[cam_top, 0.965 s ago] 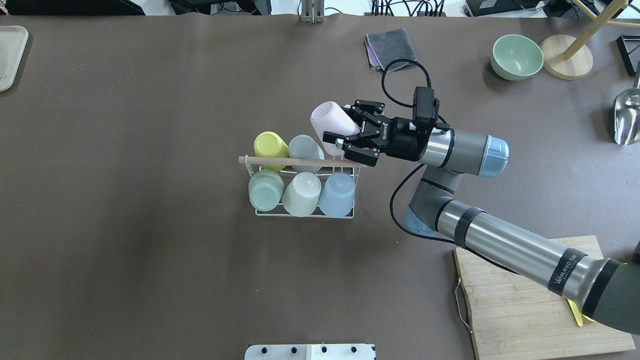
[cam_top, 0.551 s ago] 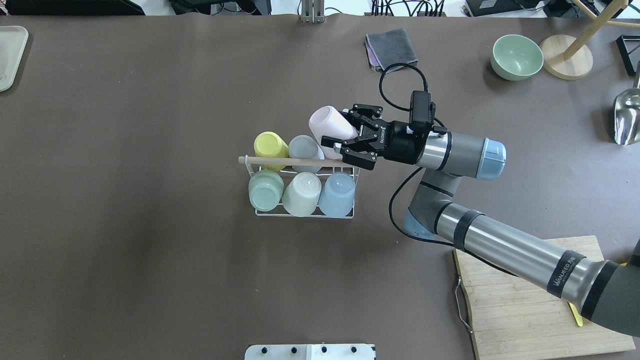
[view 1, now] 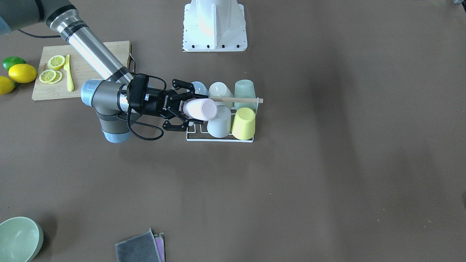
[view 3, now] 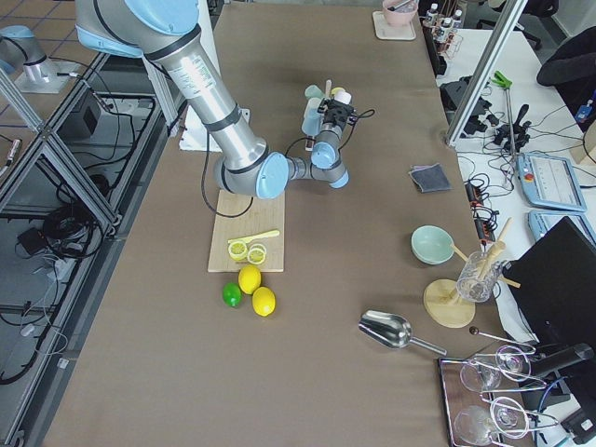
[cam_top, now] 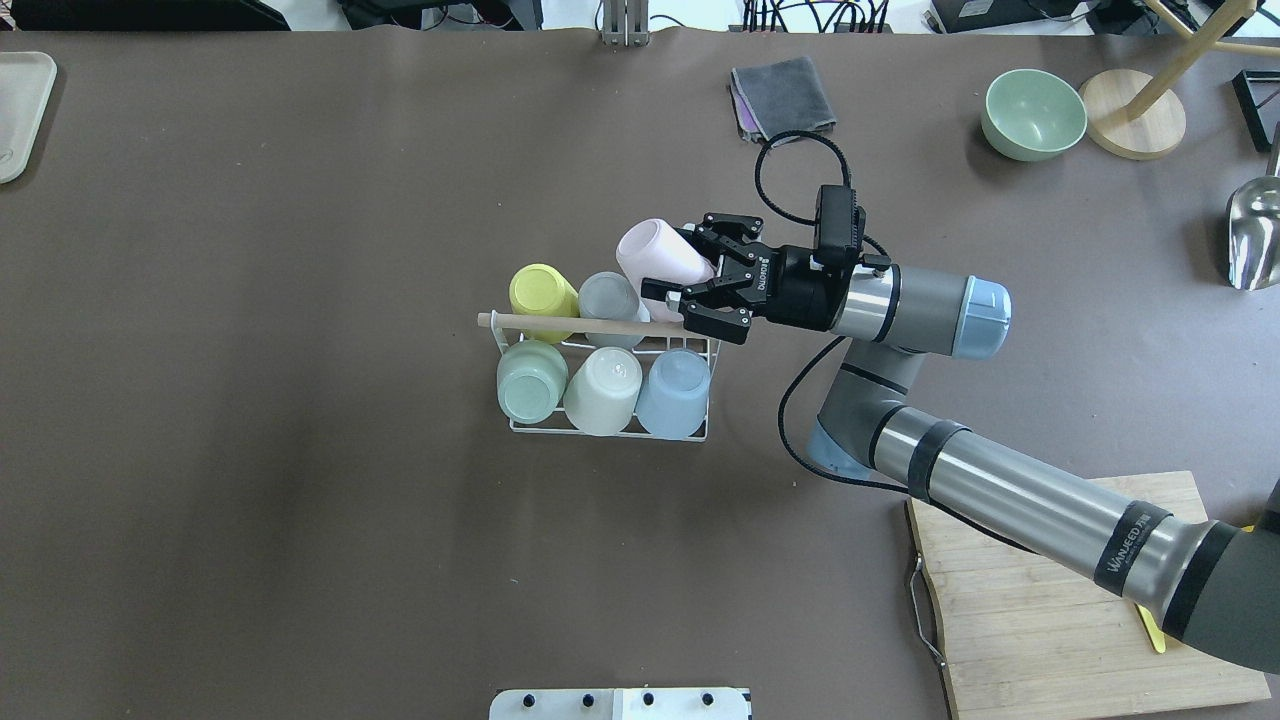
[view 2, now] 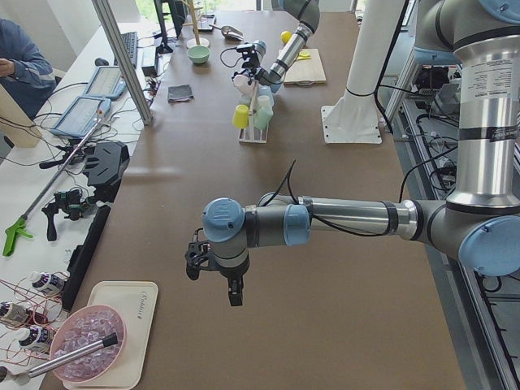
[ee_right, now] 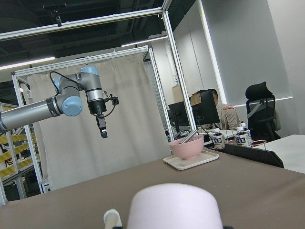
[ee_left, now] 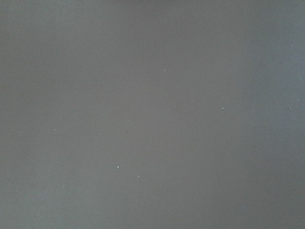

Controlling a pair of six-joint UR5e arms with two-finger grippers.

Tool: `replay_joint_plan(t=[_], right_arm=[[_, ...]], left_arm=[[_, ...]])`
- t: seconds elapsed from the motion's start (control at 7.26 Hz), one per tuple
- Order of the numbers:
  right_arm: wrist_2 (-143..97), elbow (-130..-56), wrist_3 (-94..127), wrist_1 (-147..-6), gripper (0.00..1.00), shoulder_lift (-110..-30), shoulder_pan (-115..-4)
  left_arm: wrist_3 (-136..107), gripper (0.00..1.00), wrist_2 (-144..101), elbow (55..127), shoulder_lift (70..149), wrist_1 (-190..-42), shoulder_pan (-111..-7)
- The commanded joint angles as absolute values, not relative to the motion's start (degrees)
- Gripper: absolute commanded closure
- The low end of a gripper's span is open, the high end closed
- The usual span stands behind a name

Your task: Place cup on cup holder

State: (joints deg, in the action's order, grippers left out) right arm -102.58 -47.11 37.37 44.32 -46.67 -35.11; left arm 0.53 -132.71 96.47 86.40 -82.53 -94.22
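Nearest the robot, the white wire cup holder [cam_top: 610, 429] with its light wooden rod [cam_top: 560, 324] carries five cups [cam_top: 603, 388]; only its far right-end place looks free. Just beyond, at 12 o'clock, the right gripper [cam_top: 690, 278] pinches the tilted pale pink cup [cam_top: 655, 252], base toward 10 o'clock.

This is a robotics lab: the long brown table [cam_top: 300, 520] stands inside an aluminium frame [ee_right: 180, 71] hung with a pale curtain [ee_right: 133, 138]. A side bench [view 2: 32, 215] carries cables [view 2: 32, 126] and touch-screen pendants [view 2: 104, 81], and further back a person [ee_right: 228, 115] sits at monitors [ee_right: 206, 107]
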Motion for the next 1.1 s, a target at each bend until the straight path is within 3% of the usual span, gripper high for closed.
replay_joint_plan(t=[0.0, 0.96], right_arm=[[-103.4, -47.1, 37.7, 44.3, 1.00, -46.8, -36.3], [-104.1, -47.1, 38.0, 44.1, 1.00, -46.8, -36.3]], left_arm=[[0.5, 0.02, -132.6, 96.4, 86.4, -82.5, -94.1], [0.5, 0.02, -132.5, 96.3, 86.4, -82.5, -94.0]])
